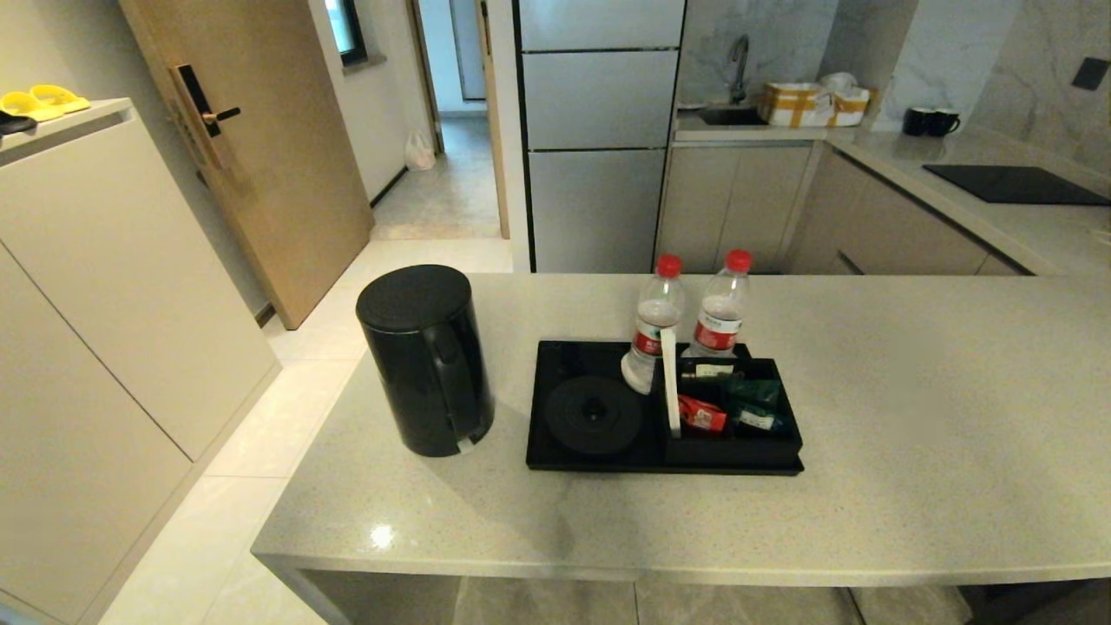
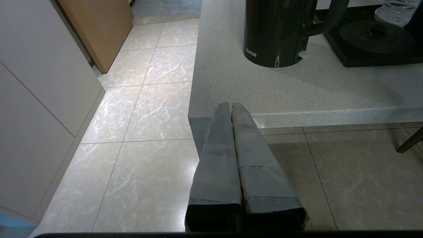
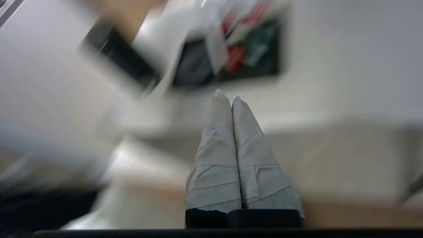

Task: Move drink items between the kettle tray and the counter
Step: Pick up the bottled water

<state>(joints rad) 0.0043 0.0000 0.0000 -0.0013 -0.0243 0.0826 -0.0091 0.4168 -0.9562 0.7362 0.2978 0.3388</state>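
The black kettle (image 1: 425, 358) stands upright on the beige counter (image 1: 911, 417), just left of the black kettle tray (image 1: 555, 451). The round kettle base (image 1: 594, 415) on the tray is bare. Two clear bottles with red caps (image 1: 653, 334) (image 1: 720, 308) stand at the tray's far side. Neither arm shows in the head view. My left gripper (image 2: 230, 105) is shut and empty, held low before the counter's front edge, with the kettle (image 2: 276, 31) beyond it. My right gripper (image 3: 228, 96) is shut and empty too, short of the tray (image 3: 231, 56).
Red and green sachets (image 1: 729, 408) fill the tray's boxed compartment beside a white divider strip (image 1: 670, 382). At the back right lie a hob panel (image 1: 1015, 184), two black mugs (image 1: 930, 121) and a sink worktop (image 1: 738, 126). Tiled floor (image 2: 138, 132) lies left of the counter.
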